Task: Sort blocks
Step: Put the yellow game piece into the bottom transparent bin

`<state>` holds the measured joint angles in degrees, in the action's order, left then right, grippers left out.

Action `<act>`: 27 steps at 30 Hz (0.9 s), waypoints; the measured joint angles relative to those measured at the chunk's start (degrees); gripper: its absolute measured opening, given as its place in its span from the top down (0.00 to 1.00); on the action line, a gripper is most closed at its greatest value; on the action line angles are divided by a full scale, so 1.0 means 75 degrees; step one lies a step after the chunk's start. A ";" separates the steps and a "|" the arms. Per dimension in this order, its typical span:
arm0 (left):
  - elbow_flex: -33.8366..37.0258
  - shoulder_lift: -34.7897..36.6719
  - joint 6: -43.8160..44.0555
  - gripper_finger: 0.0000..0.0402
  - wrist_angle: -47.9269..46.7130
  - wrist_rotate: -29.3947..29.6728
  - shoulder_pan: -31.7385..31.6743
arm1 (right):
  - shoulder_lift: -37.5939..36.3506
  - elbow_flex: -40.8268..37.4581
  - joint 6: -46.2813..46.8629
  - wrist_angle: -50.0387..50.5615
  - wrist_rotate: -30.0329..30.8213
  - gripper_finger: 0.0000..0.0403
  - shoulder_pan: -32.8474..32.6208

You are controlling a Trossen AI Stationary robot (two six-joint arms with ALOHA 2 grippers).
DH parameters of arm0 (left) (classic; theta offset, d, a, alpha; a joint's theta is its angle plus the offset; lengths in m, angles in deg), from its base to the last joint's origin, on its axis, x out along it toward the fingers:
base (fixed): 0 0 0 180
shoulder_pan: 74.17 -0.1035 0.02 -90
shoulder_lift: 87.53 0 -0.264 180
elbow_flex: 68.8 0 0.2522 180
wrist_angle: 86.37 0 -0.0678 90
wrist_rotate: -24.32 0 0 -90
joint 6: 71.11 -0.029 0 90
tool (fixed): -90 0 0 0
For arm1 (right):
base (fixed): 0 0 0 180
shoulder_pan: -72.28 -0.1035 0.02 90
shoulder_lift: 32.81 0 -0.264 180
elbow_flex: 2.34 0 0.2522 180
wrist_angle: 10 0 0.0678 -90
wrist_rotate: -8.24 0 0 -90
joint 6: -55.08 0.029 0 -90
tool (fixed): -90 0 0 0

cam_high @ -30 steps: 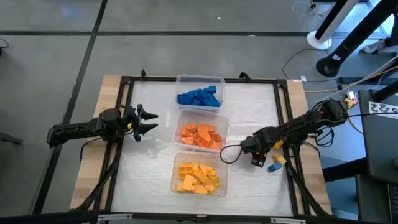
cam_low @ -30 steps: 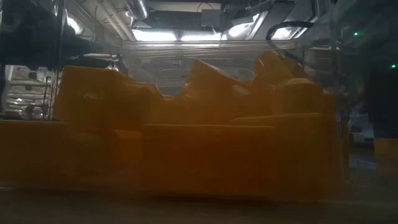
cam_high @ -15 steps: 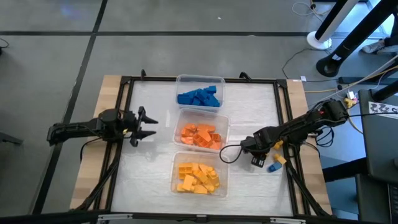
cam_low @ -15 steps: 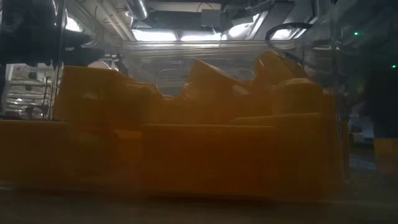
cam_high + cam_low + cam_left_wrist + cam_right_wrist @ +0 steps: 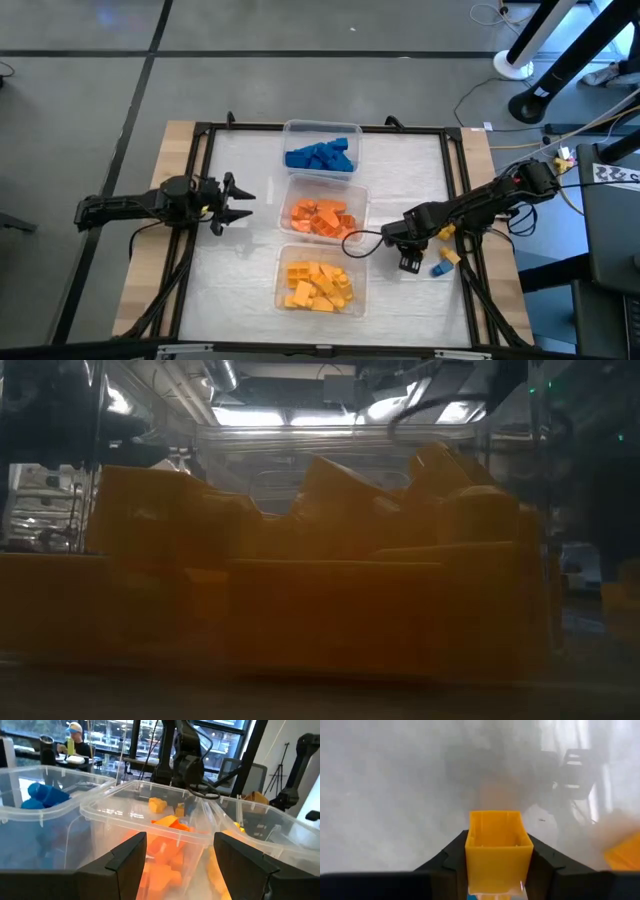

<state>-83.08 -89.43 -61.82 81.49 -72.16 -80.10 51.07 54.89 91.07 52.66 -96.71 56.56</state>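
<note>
Yellow block [image 5: 495,849] between right gripper [image 5: 496,862] fingers, only in wrist view.

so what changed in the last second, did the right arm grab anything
The right tool closed on a yellow block and has shifted slightly toward the tubs, carrying it off the mat. The left tool barely moved and stays open, holding nothing. The blue tub, orange tub and yellow tub and the two loose blocks at the right edge have not moved.
</note>
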 joint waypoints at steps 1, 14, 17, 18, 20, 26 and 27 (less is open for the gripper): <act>-0.0002 -0.0005 0.0086 0.45 0.0000 -0.0001 0.0000 | 0.0000 0.0109 -0.0055 -0.0009 -0.0096 0.67 0.0000; -0.0002 -0.0005 0.0226 0.45 0.0000 0.0009 0.0000 | -0.0003 0.2743 -0.0263 0.0128 -0.0625 0.67 -0.0006; -0.0002 -0.0005 0.0226 0.45 0.0000 0.0009 0.0000 | -0.0006 0.3590 -0.0260 0.0123 -0.0622 0.66 -0.0006; -0.0002 -0.0005 0.0226 0.45 0.0000 0.0009 0.0000 | -0.0006 0.3856 -0.0255 0.0131 -0.0612 0.65 -0.0006; -0.0001 -0.0005 0.0224 0.45 0.0000 0.0012 0.0000 | -0.0006 0.4375 -0.0247 0.0110 -0.0487 0.65 -0.0011; -0.0002 -0.0005 0.0226 0.45 0.0000 0.0012 0.0000 | -0.0020 0.5046 -0.0274 -0.0807 0.0922 0.66 -0.0012; -0.0002 -0.0005 0.0226 0.45 0.0000 0.0015 0.0000 | -0.0011 0.5024 -0.0319 -0.1094 0.1058 0.65 -0.0012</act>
<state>-83.10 -89.46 -60.13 81.49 -72.05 -80.10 50.99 92.57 88.68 44.45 -88.78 56.47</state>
